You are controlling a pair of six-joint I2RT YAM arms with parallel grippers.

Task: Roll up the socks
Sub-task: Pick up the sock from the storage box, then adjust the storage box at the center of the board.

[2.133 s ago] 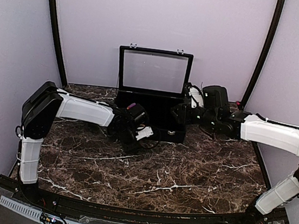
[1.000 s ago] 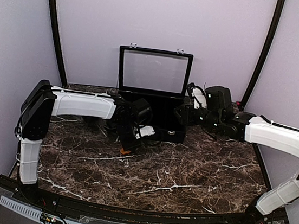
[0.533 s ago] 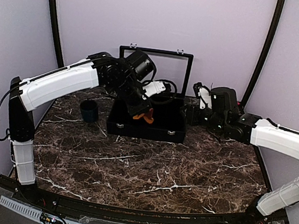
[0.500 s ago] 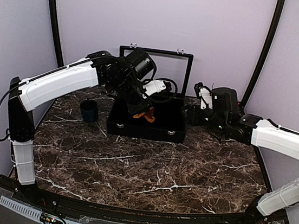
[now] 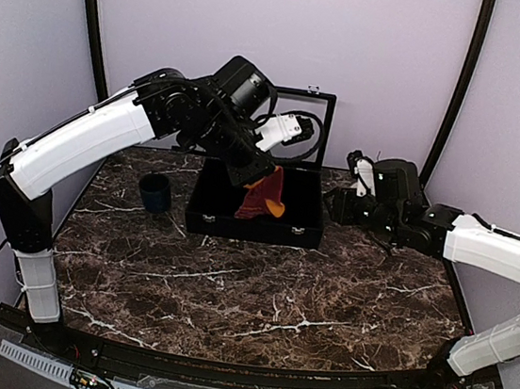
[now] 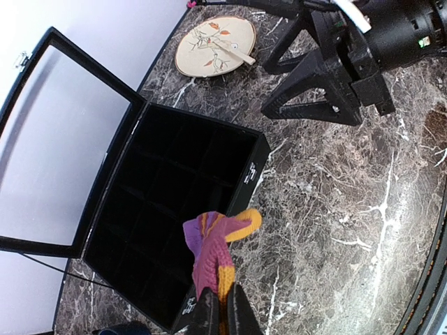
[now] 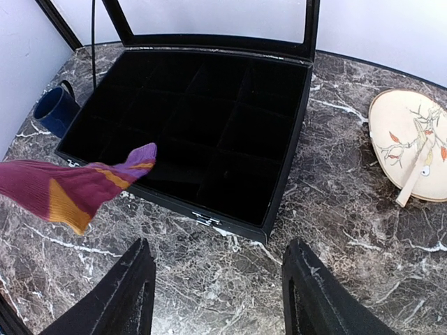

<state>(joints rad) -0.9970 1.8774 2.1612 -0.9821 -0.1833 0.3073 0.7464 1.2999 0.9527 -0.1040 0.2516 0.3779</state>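
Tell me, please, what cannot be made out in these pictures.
1. Inside of the box: all views, black on black; contents cannot be told.
2. Held end of the sock: left wrist view, pinched in the left gripper at the bottom edge; right wrist view, cut by the left edge.
3. A second sock: in no view.
4. The disc: top view, perhaps behind the right arm; right wrist view, cut by the right edge.

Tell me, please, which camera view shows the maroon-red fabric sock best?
Right wrist view: the maroon-red sock with purple band and orange heel shows large, side-on. The left wrist view foreshortens it; the top view has it small.
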